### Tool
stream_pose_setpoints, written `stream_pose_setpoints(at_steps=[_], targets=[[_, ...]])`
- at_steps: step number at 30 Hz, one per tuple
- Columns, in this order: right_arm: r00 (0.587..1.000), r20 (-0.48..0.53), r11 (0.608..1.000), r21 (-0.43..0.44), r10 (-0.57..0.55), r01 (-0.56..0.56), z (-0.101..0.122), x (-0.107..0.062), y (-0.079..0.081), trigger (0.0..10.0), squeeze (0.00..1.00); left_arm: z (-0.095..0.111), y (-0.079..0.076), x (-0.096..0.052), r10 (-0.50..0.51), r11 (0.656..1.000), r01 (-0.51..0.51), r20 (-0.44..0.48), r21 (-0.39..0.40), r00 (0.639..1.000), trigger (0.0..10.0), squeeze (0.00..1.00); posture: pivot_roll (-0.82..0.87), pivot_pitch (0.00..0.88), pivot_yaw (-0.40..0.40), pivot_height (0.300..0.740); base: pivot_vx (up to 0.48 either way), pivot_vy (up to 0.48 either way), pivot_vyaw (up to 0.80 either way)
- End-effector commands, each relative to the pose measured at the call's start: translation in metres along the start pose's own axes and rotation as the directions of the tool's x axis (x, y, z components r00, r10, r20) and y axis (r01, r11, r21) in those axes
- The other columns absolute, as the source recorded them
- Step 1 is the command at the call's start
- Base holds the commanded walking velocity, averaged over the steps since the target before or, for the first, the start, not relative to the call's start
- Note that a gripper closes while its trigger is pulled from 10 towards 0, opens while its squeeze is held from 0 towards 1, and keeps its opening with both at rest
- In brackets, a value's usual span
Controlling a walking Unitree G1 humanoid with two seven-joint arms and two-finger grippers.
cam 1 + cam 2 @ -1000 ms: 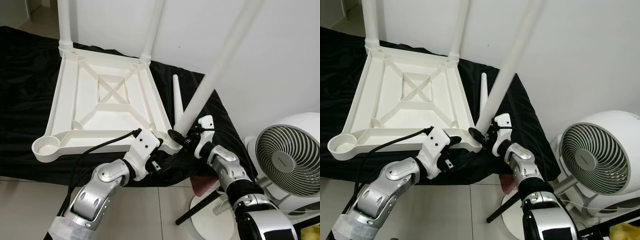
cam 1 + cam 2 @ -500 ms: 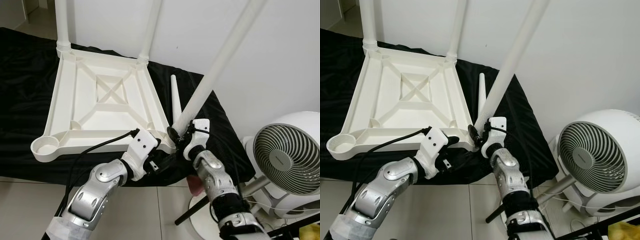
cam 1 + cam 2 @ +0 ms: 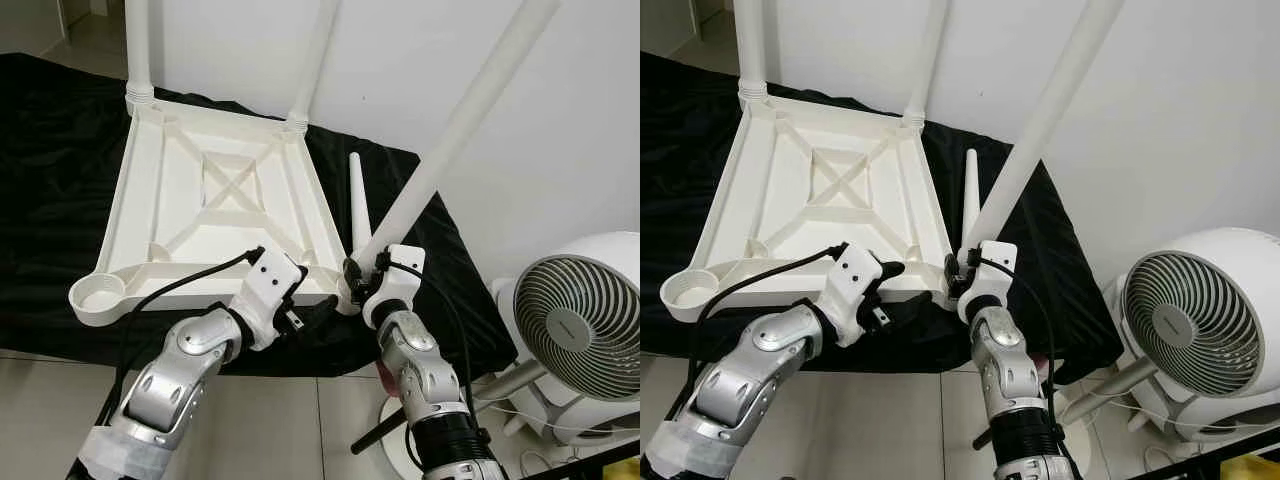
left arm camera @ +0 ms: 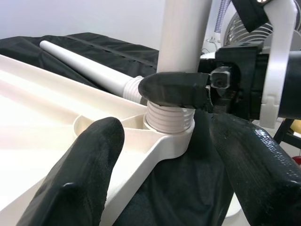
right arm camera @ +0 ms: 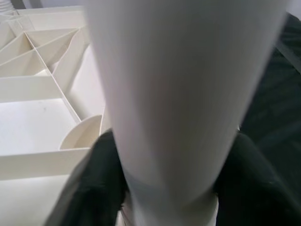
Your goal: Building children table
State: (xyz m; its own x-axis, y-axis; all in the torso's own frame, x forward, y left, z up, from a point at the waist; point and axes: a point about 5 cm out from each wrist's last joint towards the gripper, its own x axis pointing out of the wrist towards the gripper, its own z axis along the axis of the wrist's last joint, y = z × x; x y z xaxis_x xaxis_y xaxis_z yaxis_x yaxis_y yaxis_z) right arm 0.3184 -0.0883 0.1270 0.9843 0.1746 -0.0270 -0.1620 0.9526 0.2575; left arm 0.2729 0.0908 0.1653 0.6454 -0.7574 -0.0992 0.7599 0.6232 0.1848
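Right now the right claw (image 3: 352, 277) pinches the base of a white leg (image 3: 440, 165), one black finger on each side of the tube, just above its ribbed end, which sits in the near right corner socket of the upturned white tabletop (image 3: 215, 215). That leg leans up and away to the right of the tabletop. Beside the same corner, the left claw (image 3: 310, 318) hangs spread, its two fingers (image 4: 89, 155) apart around the socket's edge; whether they touch it I cannot tell.

Outward from that corner, the tabletop lies underside up on a black cloth (image 3: 50, 180), its crossed ribs showing. Two more legs (image 3: 137, 45) stand in its far corners, and the near left socket (image 3: 92, 298) is open. A loose leg (image 3: 357, 205) lies on the cloth just right of the tabletop. A white fan (image 3: 575, 330) stands well to the right.
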Motion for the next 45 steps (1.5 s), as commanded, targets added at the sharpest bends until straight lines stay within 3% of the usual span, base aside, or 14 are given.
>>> stream_pose_setpoints(at_steps=[1, 5, 7, 10, 11, 17, 25, 34, 35, 37, 38, 45], targets=[[1.0, -0.02, 1.0, 0.03, -0.004, 0.004, -0.005, -0.004, -0.009, 10.0, 1.0, 0.001, -0.004, 0.003, -0.052, 0.999, 0.052, 0.007, 0.001, 0.999, 10.0, 0.0, 0.15, 0.014, -0.23, 0.74, 0.0, 0.0, 0.0], [0.999, 0.002, 0.999, 0.029, 0.041, -0.041, 0.002, -0.003, -0.016, 10.0, 1.0, 0.002, -0.003, 0.003, -0.049, 0.999, 0.049, 0.008, 0.002, 0.999, 10.0, 0.0, 0.15, 0.02, -0.232, 0.74, 0.0, 0.0, 0.0], [0.995, -0.022, 0.994, -0.048, 0.094, -0.095, 0.004, -0.002, -0.023, 10.0, 1.0, 0.002, -0.004, 0.004, -0.049, 0.999, 0.049, 0.008, 0.004, 0.999, 10.0, 0.0, 0.15, 0.024, -0.229, 0.74, 0.0, 0.0, 0.0], [0.993, -0.036, 0.99, -0.079, 0.111, -0.114, 0.005, -0.002, -0.025, 10.0, 1.0, 0.002, -0.004, 0.004, -0.049, 0.999, 0.049, 0.009, 0.005, 0.999, 10.0, 0.0, 0.15, 0.024, -0.229, 0.74, 0.0, 0.0, 0.0], [0.986, -0.05, 0.981, -0.107, 0.157, -0.161, 0.005, -0.001, -0.032, 10.0, 0.0, 0.003, -0.004, 0.005, -0.048, 0.999, 0.048, 0.012, 0.005, 0.999, 10.0, 0.0, 0.15, 0.027, -0.228, 0.74, 0.0, 0.0, 0.0], [0.944, -0.09, 0.919, -0.215, 0.319, -0.331, 0.01, 0.002, -0.052, 10.0, 0.0, 0.004, -0.005, 0.007, -0.051, 0.999, 0.05, 0.019, 0.005, 0.999, 10.0, 0.0, 0.15, 0.018, -0.225, 0.74, 0.0, 0.0, 0.0], [0.868, -0.151, 0.829, -0.257, 0.473, -0.497, 0.01, 0.014, -0.049, 10.0, 0.0, 0.007, -0.008, 0.011, -0.069, 0.998, 0.069, 0.028, 0.009, 0.997, 10.0, 0.0, 0.15, 0.014, -0.22, 0.74, 0.0, 0.0, 0.0], [0.832, -0.184, 0.794, -0.251, 0.523, -0.554, 0.006, 0.027, -0.04, 10.0, 0.0, 0.006, -0.012, 0.011, -0.074, 0.997, 0.074, 0.028, 0.004, 0.997, 10.0, 0.0, 0.18, 0.011, -0.228, 0.74, 0.0, 0.0, 0.0], [0.83, -0.191, 0.792, -0.248, 0.525, -0.558, 0.004, 0.028, -0.039, 4.8, 0.0, 0.005, -0.015, 0.011, -0.085, 0.996, 0.085, 0.022, -0.004, 0.996, 10.0, 0.0, 0.18, 0.009, -0.228, 0.74, 0.0, 0.0, 0.0], [0.827, -0.195, 0.79, -0.248, 0.527, -0.561, 0.003, 0.029, -0.039, 4.8, 0.0, 0.003, -0.017, 0.01, -0.092, 0.996, 0.093, 0.018, -0.009, 0.996, 10.0, 0.0, 0.18, 0.011, -0.228, 0.74, 0.0, 0.0, 0.0], [0.83, -0.195, 0.793, -0.246, 0.523, -0.558, 0.002, 0.03, -0.04, 0.2, 0.0, 0.001, -0.019, 0.01, -0.1, 0.995, 0.1, 0.009, -0.013, 0.995, 10.0, 0.0, 0.18, 0.009, -0.23, 0.74, 0.0, 0.0, 0.0], [0.84, -0.206, 0.808, -0.235, 0.502, -0.541, -0.003, 0.03, -0.045, 0.0, 0.0, -0.014, -0.023, 0.01, -0.108, 0.994, 0.107, -0.044, -0.021, 0.993, 10.0, 0.0, 0.18, 0.012, -0.228, 0.74, 0.0, 0.0, 0.0]])
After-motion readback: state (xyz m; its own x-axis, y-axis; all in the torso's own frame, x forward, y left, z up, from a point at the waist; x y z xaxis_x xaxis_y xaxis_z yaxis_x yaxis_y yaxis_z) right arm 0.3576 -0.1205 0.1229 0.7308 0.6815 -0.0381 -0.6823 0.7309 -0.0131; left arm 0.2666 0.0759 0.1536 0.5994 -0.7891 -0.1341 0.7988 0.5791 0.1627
